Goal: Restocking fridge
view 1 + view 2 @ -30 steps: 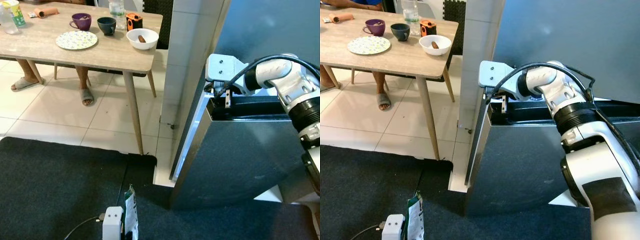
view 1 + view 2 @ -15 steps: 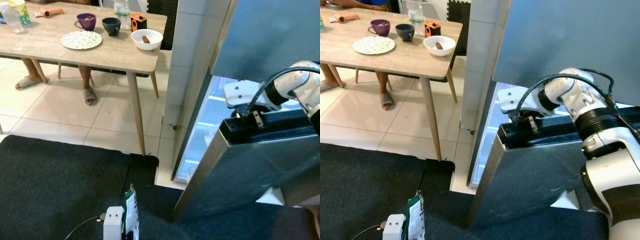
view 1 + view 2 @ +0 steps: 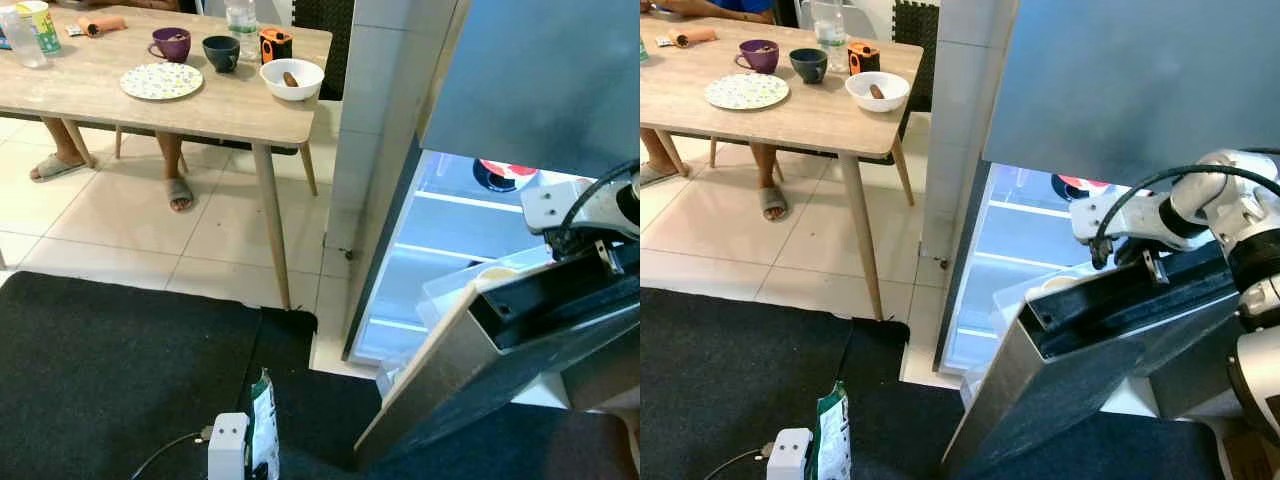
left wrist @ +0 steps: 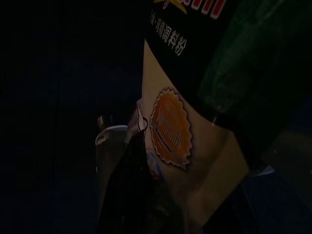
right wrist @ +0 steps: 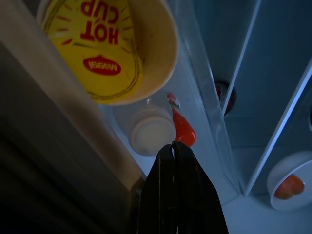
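Down low, the left gripper (image 3: 238, 452) grips a green seasoning bag (image 3: 263, 425) above the dark mat (image 3: 110, 370); the right gripper (image 5: 178, 161), fingers pressed together and holding nothing, sits on the fridge door (image 3: 1090, 350), swung wide; a yellow cup (image 5: 109, 46) rides in its rack; lit shelves (image 3: 455, 225) behind; a table (image 3: 150, 95) stands far left.

A patterned round plate (image 3: 157, 80), a purple mug (image 3: 167, 43), a dark cup (image 3: 220, 52) and a white bowl (image 3: 291, 78) are carried by the light wooden counter (image 3: 230, 108); sandalled feet (image 3: 176, 192) are seen beneath.
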### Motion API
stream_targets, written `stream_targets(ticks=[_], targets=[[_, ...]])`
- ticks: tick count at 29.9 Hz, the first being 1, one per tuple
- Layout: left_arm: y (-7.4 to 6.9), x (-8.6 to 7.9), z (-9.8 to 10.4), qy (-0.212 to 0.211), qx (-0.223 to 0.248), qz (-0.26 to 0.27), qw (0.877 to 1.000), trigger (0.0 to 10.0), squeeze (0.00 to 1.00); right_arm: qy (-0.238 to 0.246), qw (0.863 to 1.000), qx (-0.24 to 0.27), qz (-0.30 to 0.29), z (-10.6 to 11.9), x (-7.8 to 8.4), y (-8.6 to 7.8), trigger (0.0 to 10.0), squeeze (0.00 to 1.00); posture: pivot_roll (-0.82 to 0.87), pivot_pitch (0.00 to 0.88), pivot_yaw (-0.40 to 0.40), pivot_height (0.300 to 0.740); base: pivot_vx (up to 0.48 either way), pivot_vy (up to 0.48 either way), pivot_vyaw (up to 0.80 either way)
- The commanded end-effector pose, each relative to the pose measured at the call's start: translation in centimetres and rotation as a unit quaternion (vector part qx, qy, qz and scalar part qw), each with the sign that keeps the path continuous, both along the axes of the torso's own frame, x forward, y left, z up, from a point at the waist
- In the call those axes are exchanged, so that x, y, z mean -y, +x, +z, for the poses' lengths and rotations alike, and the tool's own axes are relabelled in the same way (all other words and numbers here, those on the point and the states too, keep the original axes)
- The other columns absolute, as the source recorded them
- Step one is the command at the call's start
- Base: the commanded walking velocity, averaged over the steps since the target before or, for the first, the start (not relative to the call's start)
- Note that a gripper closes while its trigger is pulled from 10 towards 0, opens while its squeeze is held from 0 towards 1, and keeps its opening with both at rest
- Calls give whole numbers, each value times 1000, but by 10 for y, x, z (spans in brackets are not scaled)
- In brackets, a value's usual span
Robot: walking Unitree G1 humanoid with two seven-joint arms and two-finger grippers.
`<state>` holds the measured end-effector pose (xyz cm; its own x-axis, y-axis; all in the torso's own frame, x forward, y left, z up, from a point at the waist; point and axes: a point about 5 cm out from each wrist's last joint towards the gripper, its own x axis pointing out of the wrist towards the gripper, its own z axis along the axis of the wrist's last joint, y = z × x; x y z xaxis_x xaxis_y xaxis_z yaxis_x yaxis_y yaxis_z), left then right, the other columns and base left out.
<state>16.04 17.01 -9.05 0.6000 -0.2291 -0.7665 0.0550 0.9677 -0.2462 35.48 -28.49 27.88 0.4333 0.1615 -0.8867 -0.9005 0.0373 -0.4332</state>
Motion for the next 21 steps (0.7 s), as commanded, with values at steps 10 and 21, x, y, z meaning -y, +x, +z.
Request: stream_targets(ticks=[10,21], targets=[[-24,6,-11,-9,-52,-12,999,10000,0,288,944,17,163,16,-64,-5,10000,0,-81,106,-95,740,0,0,0],[-25,5,-12,-1,-61,-14,998,10000,0,490,824,44,280,49,-99,-31,10000,0,-81,98,-88,740,0,0,0]])
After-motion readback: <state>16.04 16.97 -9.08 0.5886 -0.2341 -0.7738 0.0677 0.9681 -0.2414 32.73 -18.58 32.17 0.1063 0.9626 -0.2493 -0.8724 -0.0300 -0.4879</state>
